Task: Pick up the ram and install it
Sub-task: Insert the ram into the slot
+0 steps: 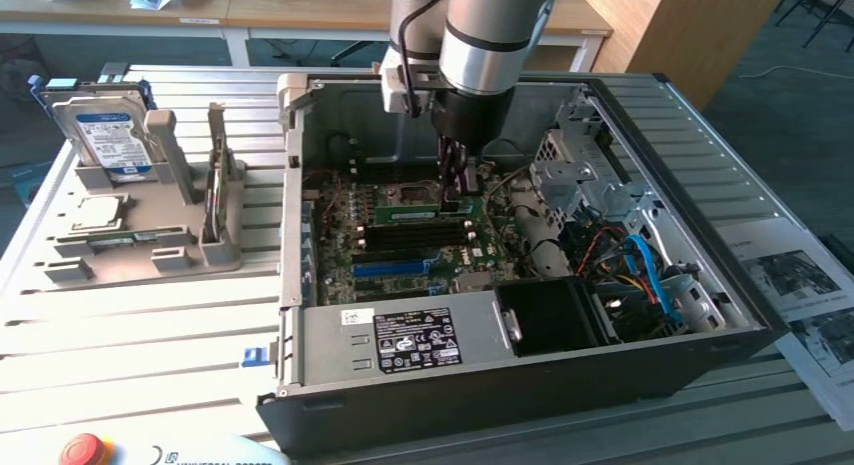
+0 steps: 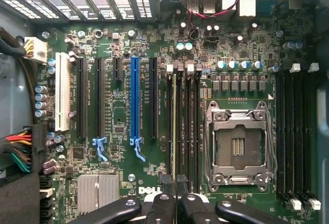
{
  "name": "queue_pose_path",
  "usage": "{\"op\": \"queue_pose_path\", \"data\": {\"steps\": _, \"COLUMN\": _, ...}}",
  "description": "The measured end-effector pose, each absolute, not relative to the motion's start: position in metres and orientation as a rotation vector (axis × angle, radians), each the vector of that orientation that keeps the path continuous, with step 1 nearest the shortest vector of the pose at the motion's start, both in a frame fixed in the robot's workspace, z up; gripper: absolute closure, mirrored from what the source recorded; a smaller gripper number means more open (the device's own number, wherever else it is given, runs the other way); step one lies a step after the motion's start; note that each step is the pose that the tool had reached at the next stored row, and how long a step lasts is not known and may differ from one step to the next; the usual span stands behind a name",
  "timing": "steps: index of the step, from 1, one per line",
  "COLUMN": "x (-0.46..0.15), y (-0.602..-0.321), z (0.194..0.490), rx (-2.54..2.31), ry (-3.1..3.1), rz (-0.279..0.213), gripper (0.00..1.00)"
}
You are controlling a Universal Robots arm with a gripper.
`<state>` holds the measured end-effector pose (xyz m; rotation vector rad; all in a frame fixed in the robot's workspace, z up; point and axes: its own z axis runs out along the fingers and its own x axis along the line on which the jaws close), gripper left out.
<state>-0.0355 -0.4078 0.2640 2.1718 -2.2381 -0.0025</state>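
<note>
1. The jaws are almost shut. They pinch the ram (image 1: 424, 213) by its top edge.
2. The ram is a long, thin green stick. It is held on its edge above the slots on the green board (image 2: 118, 116) inside the computer case (image 1: 534, 395).
3. In the wrist view the ram (image 2: 174, 131) looks like a thin pale line. It runs straight out from between the two black fingers (image 2: 163, 206).
4. The ram is not yet pushed down into a slot.
5. The slots below the ram are just beside the square metal chip socket (image 2: 239, 144). A long blue slot (image 2: 134, 100) sits on the other side, a few slots away.
6. The arm (image 1: 481, 35) comes down from above into the open case.
7. The case lies on its side on a grey metal counter (image 1: 134, 335) with long grooves.
8. At the exterior view's left, a grey holder (image 1: 147, 255) sits on the counter. A hard drive (image 1: 110, 135) with a blue and white label stands in it, and a square silver chip (image 1: 96, 213) lies in front of the drive.
9. A red button (image 1: 83, 450) is at the near edge of the counter. Printed sheets (image 1: 814, 295) lie at the exterior view's right.
10. Wooden desks (image 1: 267, 10) stand behind the counter.
</note>
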Motion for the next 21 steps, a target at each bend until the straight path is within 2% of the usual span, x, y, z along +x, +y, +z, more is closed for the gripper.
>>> {"op": "queue_pose_path", "data": {"steps": 10, "x": -0.043, "y": -0.408, "z": 0.263, "rx": 2.172, "ry": -2.238, "rz": -0.002, "gripper": 0.88}}
{"op": "queue_pose_path", "data": {"steps": 21, "x": -0.043, "y": -0.408, "z": 0.245, "rx": 2.173, "ry": -2.239, "rz": 0.0, "gripper": 0.88}}
